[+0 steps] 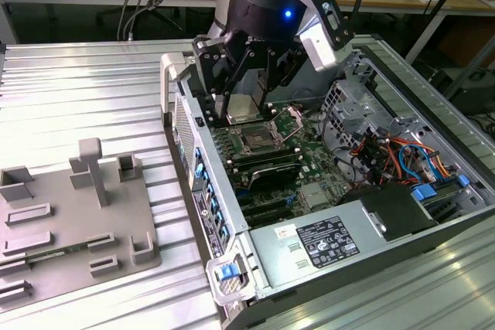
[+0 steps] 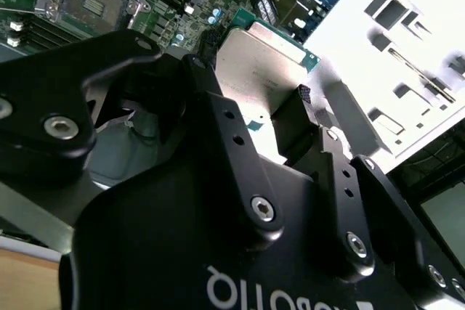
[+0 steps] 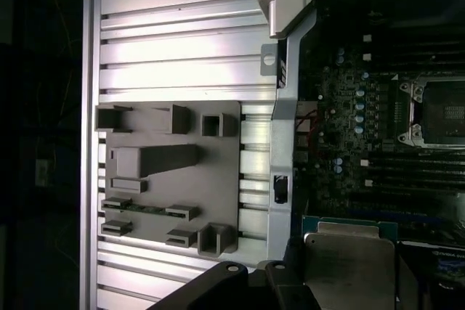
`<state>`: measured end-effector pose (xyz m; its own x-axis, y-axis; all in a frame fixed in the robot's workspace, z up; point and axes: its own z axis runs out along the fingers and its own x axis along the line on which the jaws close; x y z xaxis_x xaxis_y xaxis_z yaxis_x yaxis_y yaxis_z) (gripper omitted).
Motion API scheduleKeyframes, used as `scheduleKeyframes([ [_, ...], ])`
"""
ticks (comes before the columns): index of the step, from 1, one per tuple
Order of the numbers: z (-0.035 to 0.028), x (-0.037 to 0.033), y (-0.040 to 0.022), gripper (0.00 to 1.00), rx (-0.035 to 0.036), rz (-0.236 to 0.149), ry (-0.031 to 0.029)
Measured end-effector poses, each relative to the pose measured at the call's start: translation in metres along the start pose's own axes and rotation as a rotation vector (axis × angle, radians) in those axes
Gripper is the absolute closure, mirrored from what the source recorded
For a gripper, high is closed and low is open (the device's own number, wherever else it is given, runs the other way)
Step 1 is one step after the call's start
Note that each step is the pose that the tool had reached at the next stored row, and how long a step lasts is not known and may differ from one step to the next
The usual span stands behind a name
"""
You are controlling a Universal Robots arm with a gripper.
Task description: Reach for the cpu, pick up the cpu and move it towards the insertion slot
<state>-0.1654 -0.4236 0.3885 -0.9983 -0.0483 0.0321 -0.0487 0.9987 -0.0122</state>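
The pincer (image 1: pixel 246 106) is clamped on the cpu (image 1: pixel 246 107), holding it in the air inside the open computer case (image 1: pixel 232 268), well above the green circuit board (image 1: pixel 309 168). In the exterior view the chip hangs just beyond the insertion slot (image 1: pixel 257 141), on the side away from the case's power supply box (image 1: pixel 309 241), and it is not touching the slot's metal frame. The cpu is square, so it has no long axis to speak of; its pale metal top lies roughly flat and faces up toward the arm, with a thin green edge showing around it.

In the second wrist view the black fingers (image 2: pixel 309 136) grip the cpu (image 2: pixel 261 63) by two opposite edges, and the near part of the chip is hidden behind the linkage. The insertion slot (image 2: pixel 91 1) sits beyond it, cut off by the picture's border. In the first wrist view the cpu (image 3: pixel 349 259) is partly cut off, and the insertion slot (image 3: pixel 436 110) shows its dark centre and shiny frame, also clipped at the edge.

Outside the case, on the ribbed metal surface (image 1: pixel 77 90), lies a grey plastic fixture plate (image 1: pixel 69 222); its recesses are easy to make out.
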Motion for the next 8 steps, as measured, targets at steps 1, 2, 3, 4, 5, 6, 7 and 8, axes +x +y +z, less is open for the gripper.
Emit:
scheduleKeyframes([
  [1, -0.0001, -0.0038, -0.0002, 0.45, 0.0001, -0.002, 0.0],
  [2, -0.0002, -0.0069, -0.0003, 0.45, 0.0001, -0.004, 0.0],
  [3, -0.0003, -0.0088, -0.0004, 0.45, 0.0002, -0.005, 0.0],
  [4, -0.0003, -0.011, -0.0005, 0.45, 0.0002, -0.006, -0.0001],
  [5, -0.0004, -0.0127, -0.0006, 0.45, 0.0002, -0.007, -0.0001],
  [6, -0.0005, -0.0145, -0.0007, 0.45, 0.0003, -0.008, -0.0001],
  [7, -0.0006, -0.0165, -0.0008, 0.45, 0.0004, -0.009, -0.0001],
  [8, -0.0007, -0.0201, -0.001, 0.45, 0.0004, -0.012, -0.0001],
])
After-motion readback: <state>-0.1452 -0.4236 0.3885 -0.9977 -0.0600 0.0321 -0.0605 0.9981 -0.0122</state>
